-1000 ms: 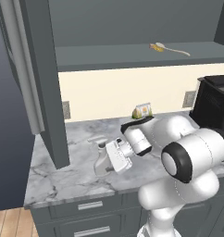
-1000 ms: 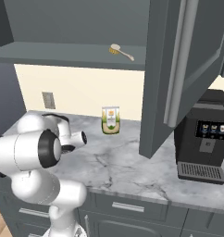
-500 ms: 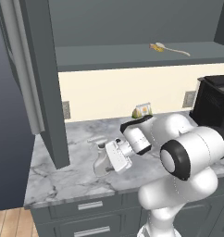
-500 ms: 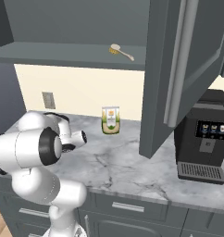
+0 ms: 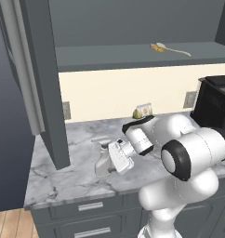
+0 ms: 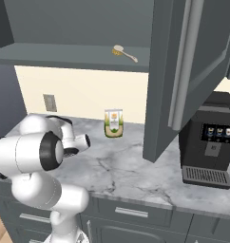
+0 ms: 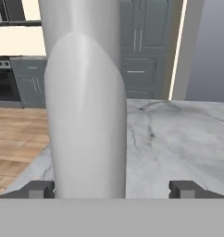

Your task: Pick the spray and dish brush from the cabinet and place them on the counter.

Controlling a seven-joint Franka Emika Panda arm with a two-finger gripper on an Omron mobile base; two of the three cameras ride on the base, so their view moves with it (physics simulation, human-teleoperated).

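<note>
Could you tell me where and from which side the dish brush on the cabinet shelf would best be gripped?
Probably mid-handle. The dish brush lies flat on the grey shelf of the cabinet, its tan head toward the middle and its thin cream handle running sideways along the front edge. Coming in from the open front, with the open gripper closing across the handle, looks simplest.

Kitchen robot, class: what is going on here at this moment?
The white arm's gripper stands open around the spray bottle, which sits upright on the marble counter; the fingertips sit apart from its sides. The dish brush lies on the open cabinet's shelf, so that half of the job is not yet done.
</note>
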